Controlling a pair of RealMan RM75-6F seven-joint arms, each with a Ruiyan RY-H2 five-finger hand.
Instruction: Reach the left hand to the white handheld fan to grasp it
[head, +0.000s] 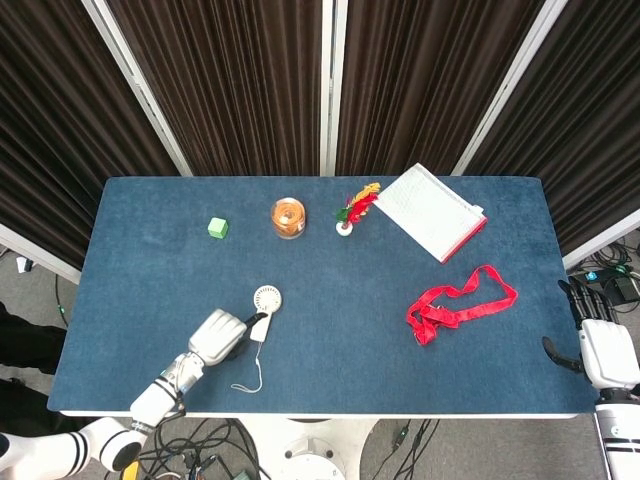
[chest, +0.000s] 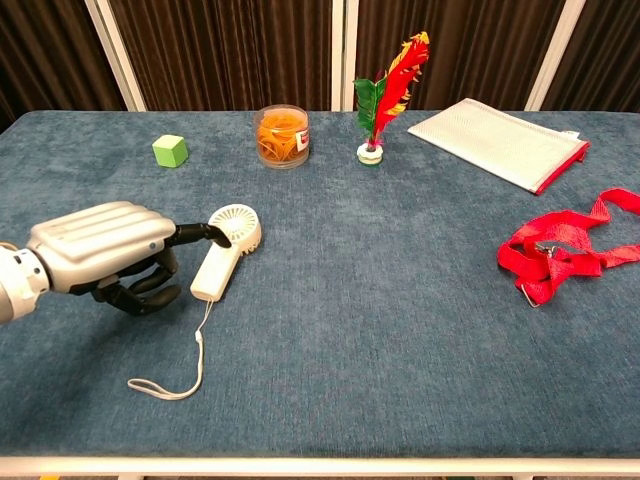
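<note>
From the head view, a blue-carpeted counter (head: 330, 330) stands before dark pleated curtains (head: 240, 80) with pale upright frames; grey floor and cables show around its edges. The fan (head: 264, 308) lies near the front left, its cord looping toward the near edge. The left hand (head: 218, 338) sits just beside the handle, one dark finger reaching to it. The right hand (head: 603, 345) hangs off the right edge, fingers extended and apart, holding nothing. A cube (head: 218, 228), jar (head: 288, 217), shuttlecock (head: 352, 211), pouch (head: 432, 211) and red strap (head: 460, 303) are spread across the back and right.

From the chest view, the left hand (chest: 105, 255) has its fingers (chest: 140, 290) curled loosely with nothing enclosed, one fingertip touching the fan (chest: 225, 250) where head meets handle. The fan lies flat on the nap, head away from the camera.
</note>
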